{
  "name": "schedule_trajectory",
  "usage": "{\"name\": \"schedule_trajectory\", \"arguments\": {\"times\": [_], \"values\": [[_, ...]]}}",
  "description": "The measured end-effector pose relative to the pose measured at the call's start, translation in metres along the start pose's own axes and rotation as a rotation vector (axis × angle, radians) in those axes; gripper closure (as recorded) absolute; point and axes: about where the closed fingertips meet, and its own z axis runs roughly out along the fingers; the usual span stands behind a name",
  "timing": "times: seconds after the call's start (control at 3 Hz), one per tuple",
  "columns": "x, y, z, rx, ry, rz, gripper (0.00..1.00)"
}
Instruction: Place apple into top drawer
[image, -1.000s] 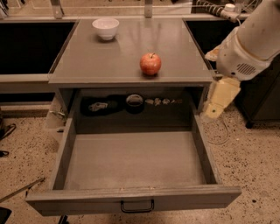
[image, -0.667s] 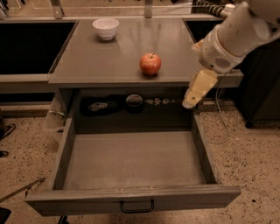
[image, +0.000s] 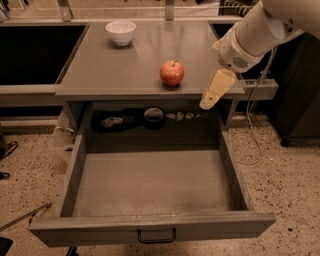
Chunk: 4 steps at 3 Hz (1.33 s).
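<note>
We see the claw (image: 216, 91) at the end of the big white arm (image: 255, 32). The arm comes in from the top right. The claw is pale yellow and points down and to the left. It hangs by the front right edge of the grey surface (image: 125, 65), over the back right corner of the top drawer (image: 150, 227). The claw is wide open.

The apple (image: 172, 73) is just to the left of the claw, near it but not touching. It is red with yellow patches. It stands on the surface, close to the front edge, with its stem up.

The top drawer is below the surface and pulled far out. We see its bare grey bottom. A small dark handle (image: 156, 236) sits in the middle of its front.

A white bowl (image: 120, 32) stands at the back left of the surface, well apart from the apple. Behind the drawer, under the surface, lie some dark things (image: 115, 121) that we cannot name. The floor (image: 285, 185) is speckled.
</note>
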Motion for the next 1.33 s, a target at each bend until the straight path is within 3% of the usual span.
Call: {"name": "schedule_trajectory", "arguments": {"times": [0.33,1.33], "values": [[-0.008,-0.015,0.005,0.021,-0.013,-0.004,0.00],[-0.005,-0.110,0.043,0.088,-0.095,0.058,0.00]]}}
